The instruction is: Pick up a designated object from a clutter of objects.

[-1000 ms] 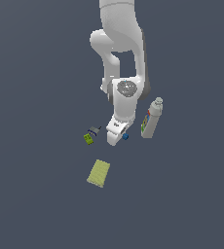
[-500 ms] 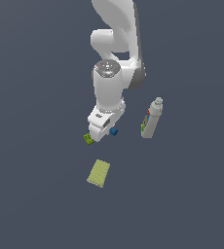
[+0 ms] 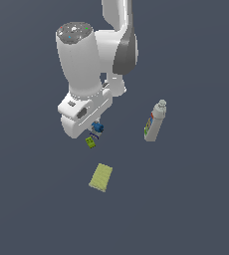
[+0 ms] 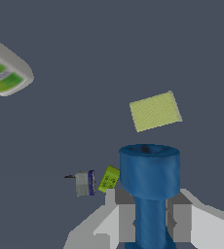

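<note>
The designated object, a small blue dumbbell-shaped piece [image 4: 149,177], stands upright between my fingers [image 4: 126,221], which clamp its thin bar. My gripper [image 4: 149,223] is shut on it. In the exterior view the blue piece [image 3: 97,128] hangs under the white hand, held by the gripper [image 3: 95,131] well above the floor. Below lies the rest of the clutter of objects: a green block, a grey-and-blue piece, a flat yellow-green pad [image 3: 101,177] and a grey-white bottle [image 3: 155,121].
The wrist view shows the pad [image 4: 155,111], the green block, the grey-and-blue piece and one end of the bottle [image 4: 4,73] on the dark floor under the hand. The bulky white arm [image 3: 84,64] covers the upper middle of the exterior view.
The arm has risen and swung toward the exterior view's left, carrying the blue piece up off the floor. The other items have stayed where they were.
</note>
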Robot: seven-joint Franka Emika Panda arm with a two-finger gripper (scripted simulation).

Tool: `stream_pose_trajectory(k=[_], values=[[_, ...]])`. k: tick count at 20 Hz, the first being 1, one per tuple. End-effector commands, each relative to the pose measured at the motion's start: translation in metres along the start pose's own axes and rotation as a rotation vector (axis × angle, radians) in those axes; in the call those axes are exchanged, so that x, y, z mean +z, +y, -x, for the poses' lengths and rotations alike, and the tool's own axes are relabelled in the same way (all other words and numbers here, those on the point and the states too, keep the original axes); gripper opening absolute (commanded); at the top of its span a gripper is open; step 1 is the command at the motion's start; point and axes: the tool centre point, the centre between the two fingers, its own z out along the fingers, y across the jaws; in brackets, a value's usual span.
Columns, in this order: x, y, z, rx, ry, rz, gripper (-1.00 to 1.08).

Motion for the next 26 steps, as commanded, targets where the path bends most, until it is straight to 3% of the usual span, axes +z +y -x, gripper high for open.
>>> stream_pose_trajectory(k=[1, 14, 26], values=[[-0.023, 0.016, 0.009, -0.001, 0.0, -0.001, -1.0], [-0.114, 0.084, 0.044, 0.001, -0.003, 0.001, -1.0], [-0.149, 0.112, 0.056, 0.001, -0.003, 0.001, -1.0]])
